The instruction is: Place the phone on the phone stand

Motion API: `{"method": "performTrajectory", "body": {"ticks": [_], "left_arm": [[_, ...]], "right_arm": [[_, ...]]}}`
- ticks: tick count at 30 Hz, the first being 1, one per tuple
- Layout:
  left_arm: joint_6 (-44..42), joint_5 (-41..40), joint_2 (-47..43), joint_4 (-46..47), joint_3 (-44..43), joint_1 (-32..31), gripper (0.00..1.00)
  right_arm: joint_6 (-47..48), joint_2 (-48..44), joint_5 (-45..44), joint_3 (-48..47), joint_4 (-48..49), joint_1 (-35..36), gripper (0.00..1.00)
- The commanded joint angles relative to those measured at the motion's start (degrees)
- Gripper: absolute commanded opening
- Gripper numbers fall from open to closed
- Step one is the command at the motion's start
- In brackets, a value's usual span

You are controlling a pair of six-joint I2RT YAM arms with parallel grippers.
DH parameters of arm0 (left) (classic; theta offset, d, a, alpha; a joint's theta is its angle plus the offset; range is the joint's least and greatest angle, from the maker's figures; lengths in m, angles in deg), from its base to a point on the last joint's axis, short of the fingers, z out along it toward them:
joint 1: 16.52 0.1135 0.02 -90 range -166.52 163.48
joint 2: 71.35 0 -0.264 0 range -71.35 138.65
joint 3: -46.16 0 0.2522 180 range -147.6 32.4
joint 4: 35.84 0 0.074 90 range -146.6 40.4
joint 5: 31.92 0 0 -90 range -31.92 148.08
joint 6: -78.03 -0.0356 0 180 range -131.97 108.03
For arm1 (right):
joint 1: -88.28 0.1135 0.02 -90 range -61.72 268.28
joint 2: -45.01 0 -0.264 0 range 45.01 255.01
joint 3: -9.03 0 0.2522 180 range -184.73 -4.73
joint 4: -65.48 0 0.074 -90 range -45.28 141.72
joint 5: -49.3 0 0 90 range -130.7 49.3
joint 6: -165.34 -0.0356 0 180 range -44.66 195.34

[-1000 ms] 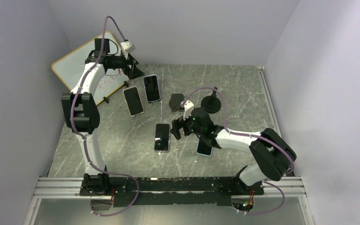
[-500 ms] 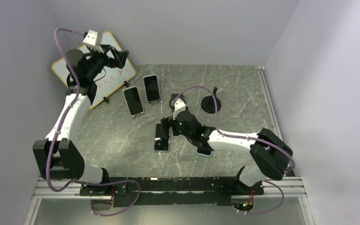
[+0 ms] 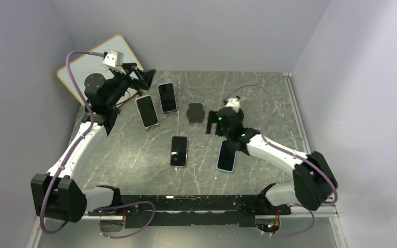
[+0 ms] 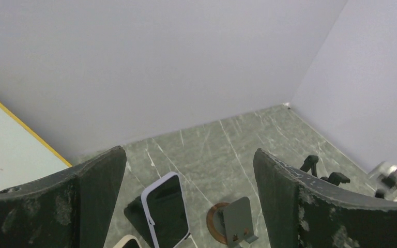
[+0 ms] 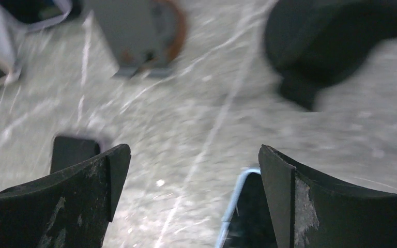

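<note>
Well, we see the phone (image 3: 179, 151) lying flat at the middle of the table (image 3: 269, 98), its long axis running near to far, the stand (image 3: 195, 112) beyond it. Beside the stand hovers the right gripper (image 3: 209, 127), jaws wide and empty. The left gripper (image 3: 146, 75) is raised at the far left, spread wide, holding nothing.

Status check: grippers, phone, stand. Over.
Left gripper open, empty, up by the whiteboard. Right gripper open, empty, hovering near the brown-based stand. Stand bare; two phones flat on table, two others propped on stands. Nothing blocking the stand.
</note>
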Motion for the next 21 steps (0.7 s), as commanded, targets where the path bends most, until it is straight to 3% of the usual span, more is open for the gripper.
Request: {"method": "performTrajectory", "body": {"ticks": [1, 5, 9, 21], "left_arm": [[-1.62, -1.95, -2.69, 0.28, -0.75, -0.17, 0.97], [-1.34, 0.14, -2.51, 0.79, -0.27, -0.86, 0.97], [-1.53, 3.67, -0.84, 1.07, -0.92, -1.89, 0.96], [-3.81, 2.74, -0.79, -1.6, -1.48, -2.83, 0.94]], "right_arm": [[-4.86, -7.03, -1.27, -0.7, -12.62, -9.53, 1.0], [-6.98, -6.26, -2.81, -1.43, -21.46, -12.79, 1.0], [-8.64, -5.93, 1.66, 1.76, -19.3, -14.85, 1.0], [-9.25, -0.98, 3.67, 4.36, -14.36, -14.94, 1.0]]}}
